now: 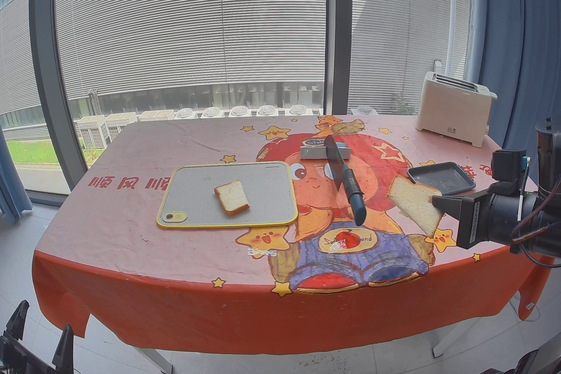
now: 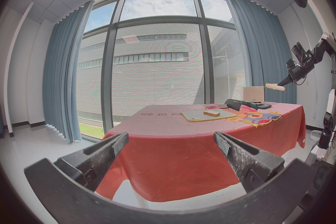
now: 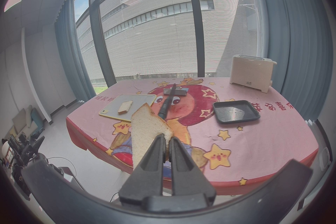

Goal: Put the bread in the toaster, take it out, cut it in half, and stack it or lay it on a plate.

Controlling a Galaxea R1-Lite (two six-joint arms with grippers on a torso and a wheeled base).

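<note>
One half-slice of bread [image 3: 147,130] is pinched by a corner between the closed jaws of the right gripper [image 3: 167,139]. Its broad face is up and its long side runs away from the fingertips toward the table's middle. It hangs in the air just short of the black plate [image 1: 442,177], on the plate's near side. From the jaws, the plate lies ahead and a little toward the toaster [image 1: 454,107], which stands beyond the plate by the far edge. The coming move looks like a short carry forward and a lowering, with the right arm plainly the nearer.

Toward the table's middle from the plate lies the knife [image 1: 349,182], handle toward the robot. Farther the same way, well apart from the plate, the second half [image 1: 232,197] rests on the cutting board [image 1: 193,200]. The left gripper [image 2: 170,138] hangs wide open and empty, farthest from the plate, off the table's front.

For writing, there are red characters on the tablecloth [image 1: 128,182] and a small mark on the toaster's front; neither is read out.
</note>
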